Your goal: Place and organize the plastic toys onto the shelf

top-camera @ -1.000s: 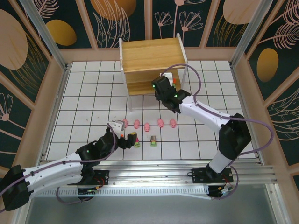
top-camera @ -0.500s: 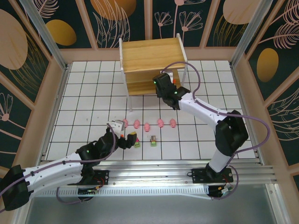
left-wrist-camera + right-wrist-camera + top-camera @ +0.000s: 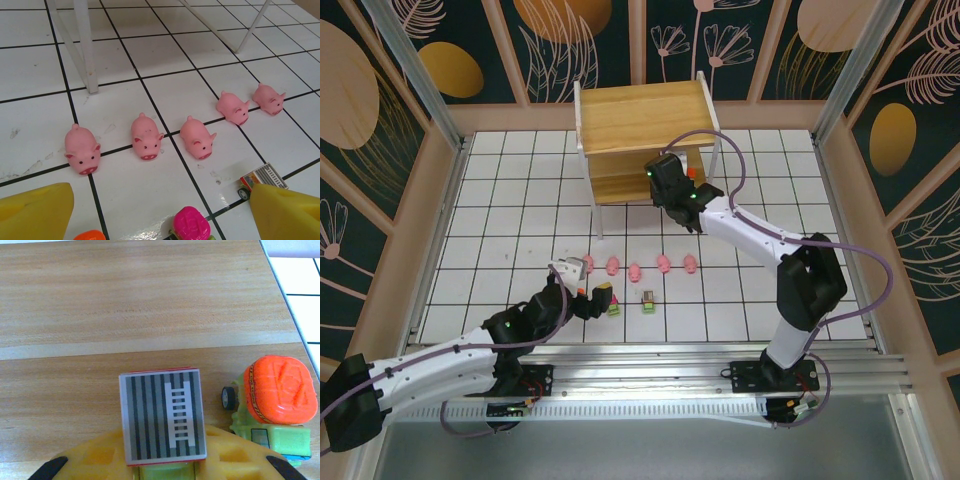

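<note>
1. White tiled table [image 3: 500,200] inside floral-panelled walls. The left gripper [image 3: 160,192] hovers near the front edge, jaws spread and empty, over three blocky toys [image 3: 190,226].
2. Five pink pigs [image 3: 147,137] stand in a row mid-table, unshelved.
3. At the far edge, the shelf [image 3: 640,115] carries an orange-topped toy [image 3: 277,395] on its lower board.
4. The right gripper [image 3: 162,460] is closed on a striped-roof toy [image 3: 162,412] there, not yet released. By my judgement, most of the task remains.

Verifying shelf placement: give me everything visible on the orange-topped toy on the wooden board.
The orange-topped toy is a small plastic vehicle with a glossy orange, rounded-square top with raised lines moulded into it, over a light green body that carries a small window-like print. One black wheel with a pale hub shows on its left side. It appears upright, resting on the light wooden board of the shelf, close to the board's right edge. The striped-top toy stands just left of it, with a narrow gap between them.
</note>
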Available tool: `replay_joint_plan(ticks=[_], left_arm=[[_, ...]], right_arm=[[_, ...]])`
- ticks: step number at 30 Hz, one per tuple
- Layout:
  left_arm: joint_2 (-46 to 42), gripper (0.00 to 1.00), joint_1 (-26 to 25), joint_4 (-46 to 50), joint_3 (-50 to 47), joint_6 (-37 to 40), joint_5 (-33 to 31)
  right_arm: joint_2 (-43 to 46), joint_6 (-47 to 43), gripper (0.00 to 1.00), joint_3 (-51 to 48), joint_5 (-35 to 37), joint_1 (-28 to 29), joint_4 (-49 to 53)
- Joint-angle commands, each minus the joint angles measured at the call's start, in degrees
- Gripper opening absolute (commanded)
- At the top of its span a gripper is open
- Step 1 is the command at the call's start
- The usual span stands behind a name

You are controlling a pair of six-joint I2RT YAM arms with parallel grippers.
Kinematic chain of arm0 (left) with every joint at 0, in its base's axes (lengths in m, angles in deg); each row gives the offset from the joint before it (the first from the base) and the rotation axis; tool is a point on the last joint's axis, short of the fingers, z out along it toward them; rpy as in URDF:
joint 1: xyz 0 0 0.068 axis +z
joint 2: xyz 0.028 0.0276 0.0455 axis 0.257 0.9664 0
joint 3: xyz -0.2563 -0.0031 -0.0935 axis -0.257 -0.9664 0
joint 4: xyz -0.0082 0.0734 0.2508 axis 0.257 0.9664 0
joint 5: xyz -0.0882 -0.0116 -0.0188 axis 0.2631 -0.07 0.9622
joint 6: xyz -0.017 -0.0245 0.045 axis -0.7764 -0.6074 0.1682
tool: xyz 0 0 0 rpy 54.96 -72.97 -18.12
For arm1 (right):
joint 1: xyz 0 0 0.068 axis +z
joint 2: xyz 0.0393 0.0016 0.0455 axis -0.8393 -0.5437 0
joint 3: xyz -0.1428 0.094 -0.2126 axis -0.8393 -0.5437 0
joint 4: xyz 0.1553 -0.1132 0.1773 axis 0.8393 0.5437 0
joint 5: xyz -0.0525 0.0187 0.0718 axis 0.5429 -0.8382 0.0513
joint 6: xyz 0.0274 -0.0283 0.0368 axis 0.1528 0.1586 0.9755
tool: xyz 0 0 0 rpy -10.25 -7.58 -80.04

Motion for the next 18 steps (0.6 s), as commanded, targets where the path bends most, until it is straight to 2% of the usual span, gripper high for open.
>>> replay_joint_plan(ticks=[1, 13, 18], left_arm=[[-0.91, 0.91, 0.39, -1.10, -0.73, 0.90, 0.07], [-1.08, 0.91, 0.40, -1.10, -0.81, 0.92, 0.13], [-1.26, 0.91, 0.41, -1.07, -0.90, 0.90, 0.19]], right_arm=[[-1.74, -0.68, 0.25, 2.21, 0.22, -0.66, -1.34], [-1.77, -0.55, 0.27, 0.56, 0.53, -0.76, -1.25], [-1.61, -0.71, 0.33, 0.72, 1.16, -0.74, -0.91]])
